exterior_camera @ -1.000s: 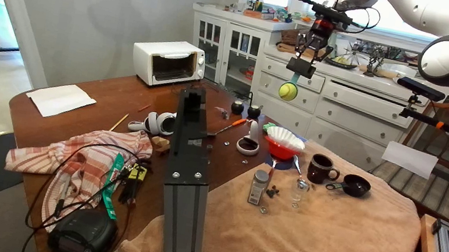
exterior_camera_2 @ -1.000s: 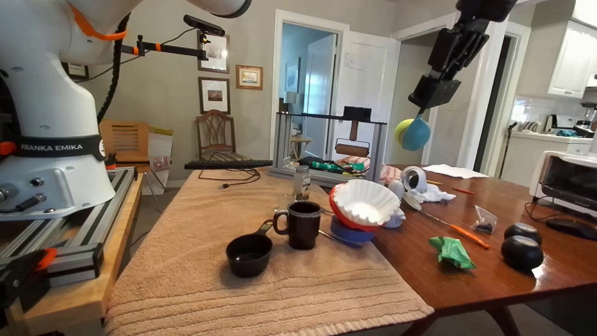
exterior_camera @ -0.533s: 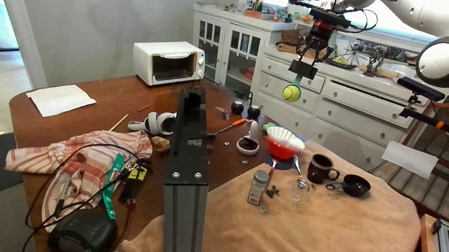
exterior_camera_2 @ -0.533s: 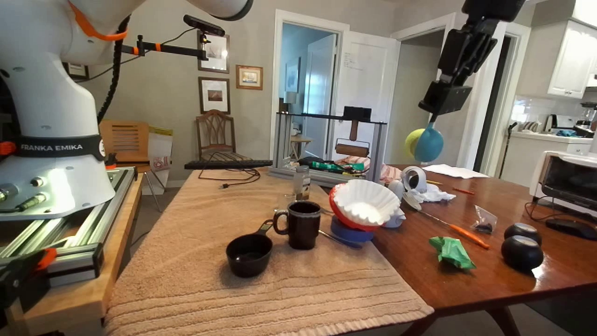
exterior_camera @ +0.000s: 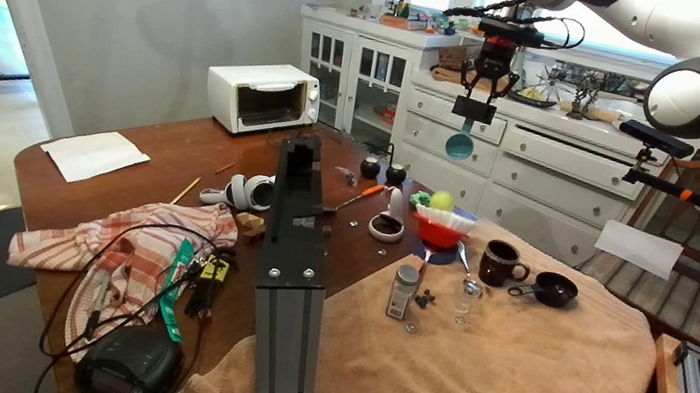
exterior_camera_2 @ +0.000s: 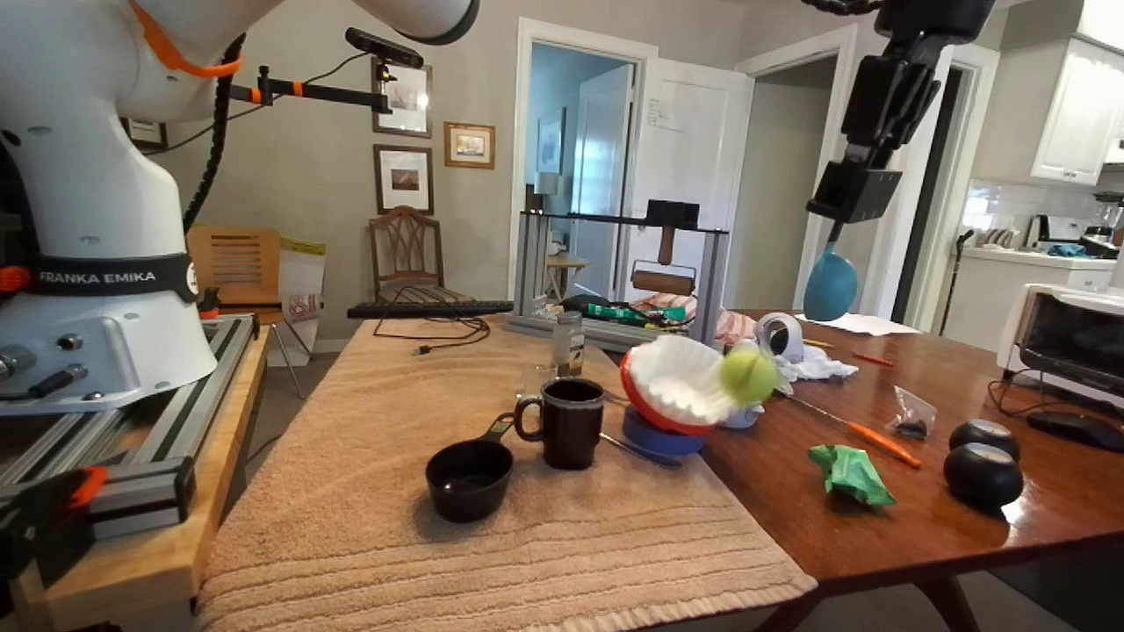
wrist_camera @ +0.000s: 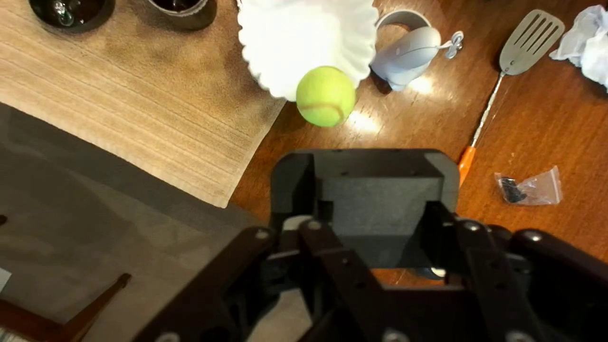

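Observation:
My gripper (wrist_camera: 378,213) is shut on a dark block (exterior_camera_2: 856,191), with one finger at each end of it. From the block hangs a blue scoop (exterior_camera_2: 832,285), also seen in an exterior view as a round teal cup (exterior_camera: 459,146) with nothing in it. A yellow-green tennis ball (exterior_camera_2: 749,376), slightly blurred, is at the edge of a white fluted paper filter (wrist_camera: 304,42). Whether ball and filter touch, I cannot tell. The filter sits in a red cone (exterior_camera: 437,234) on a blue base (exterior_camera_2: 663,441). The scoop is hidden in the wrist view.
A dark mug (exterior_camera_2: 572,426) and a black measuring cup (exterior_camera_2: 470,483) stand on the tan towel (exterior_camera_2: 369,509). A tall black-topped frame (exterior_camera: 298,230) rises mid-table. Around the cone lie a spatula (wrist_camera: 527,45), green paper (exterior_camera_2: 850,476) and a white controller (exterior_camera: 387,220).
The tennis ball has left the blue scoop and dropped to the filter's edge. My gripper has shifted a little and become more upright, still with the block and scoop.

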Robot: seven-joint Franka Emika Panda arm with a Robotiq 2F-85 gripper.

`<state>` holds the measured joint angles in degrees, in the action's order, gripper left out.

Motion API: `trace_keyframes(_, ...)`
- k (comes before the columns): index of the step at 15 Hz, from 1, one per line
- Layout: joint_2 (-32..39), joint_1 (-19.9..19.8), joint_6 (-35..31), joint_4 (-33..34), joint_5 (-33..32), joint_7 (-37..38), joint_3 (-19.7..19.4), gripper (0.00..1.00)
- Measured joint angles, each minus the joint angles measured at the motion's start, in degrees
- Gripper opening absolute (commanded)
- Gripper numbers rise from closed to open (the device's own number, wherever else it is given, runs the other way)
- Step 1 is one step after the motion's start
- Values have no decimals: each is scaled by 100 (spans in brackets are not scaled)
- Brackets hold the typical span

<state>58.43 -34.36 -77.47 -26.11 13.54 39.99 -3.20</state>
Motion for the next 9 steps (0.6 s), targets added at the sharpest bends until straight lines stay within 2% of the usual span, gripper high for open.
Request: trace_keyframes(9, 0, 72, 35, -3, -49, -229, 19, 22)
